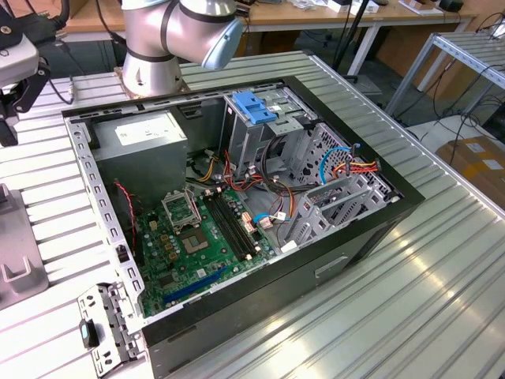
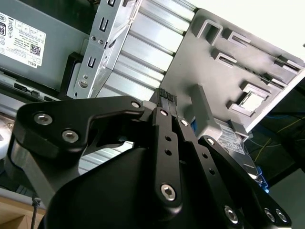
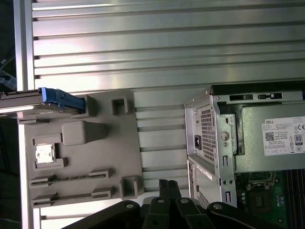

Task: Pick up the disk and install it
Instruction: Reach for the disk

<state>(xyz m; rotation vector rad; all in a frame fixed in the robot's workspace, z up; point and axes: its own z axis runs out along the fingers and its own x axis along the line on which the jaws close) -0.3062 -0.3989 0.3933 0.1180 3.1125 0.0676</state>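
Exterior view: my arm [image 1: 170, 35] stands at the far edge of the ribbed metal table [image 1: 442, 300]. An open computer case [image 1: 371, 237] lies on its side across the table's middle, its inside facing up.
Inside the case: a green motherboard [image 1: 197, 237] covers the floor and a grey power supply [image 1: 142, 138] fills one corner. A metal drive cage [image 1: 316, 150] carries a bright-blue latch [image 1: 256, 106] on top, and a thin light-blue cable [image 1: 335, 158] loops just beside the cage.
Loose bracket: a perforated metal bracket [image 1: 106, 328] lies on the table, just off the case's corner nearest the exterior camera.
Fixture plate: in the first wrist view a grey plate [image 3: 86, 157] with raised tabs and slots lies flat at the table's edge. Bare ribbed table separates it from the case.
Disk: in the first wrist view the disk [image 3: 52, 98] stands on edge along one side of the plate, right at the table's edge. It rests against the plate, and the light-blue carrier end reaches over the plate's corner. It is well apart from the case and not installed.
Pincer: in the first wrist view my pincer [image 3: 167, 183] hangs over the table between the plate and the case, near the plate's edge and clear of the disk. In the second wrist view its ribbed pads [image 2: 164, 94] are pressed together with nothing between them.
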